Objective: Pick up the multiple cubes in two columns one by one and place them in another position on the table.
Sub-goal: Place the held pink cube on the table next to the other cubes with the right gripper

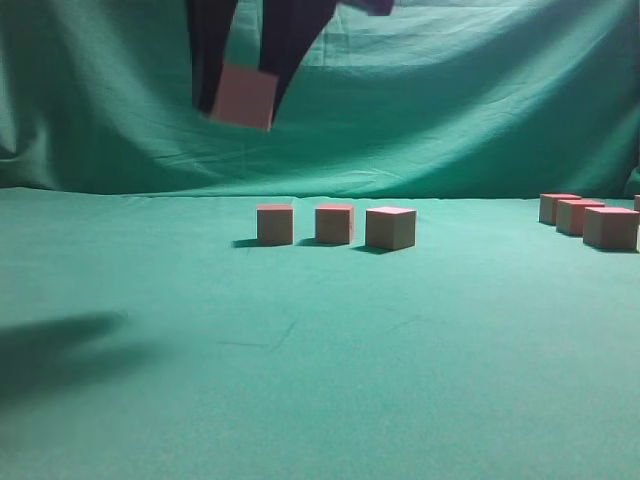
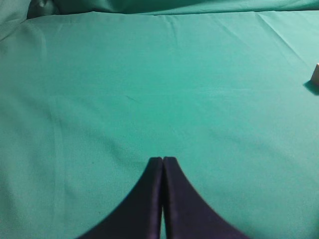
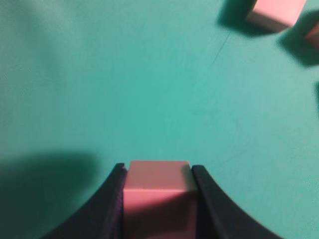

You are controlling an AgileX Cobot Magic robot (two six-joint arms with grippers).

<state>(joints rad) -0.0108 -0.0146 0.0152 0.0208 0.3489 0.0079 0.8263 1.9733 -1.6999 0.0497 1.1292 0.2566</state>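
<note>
Right wrist view shows your right gripper (image 3: 157, 199) jaws pinching a cube (image 3: 158, 191), left jaws pressed together; lower it squarely onto bare worktop (image 1: 300, 380) before letting go.

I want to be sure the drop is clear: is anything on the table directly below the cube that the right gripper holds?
Nothing visible. The small pink cube sits clamped in the right gripper above bare teal-green cloth table. In the right wrist view, the nearest other cube lies off toward the top right corner.
</note>
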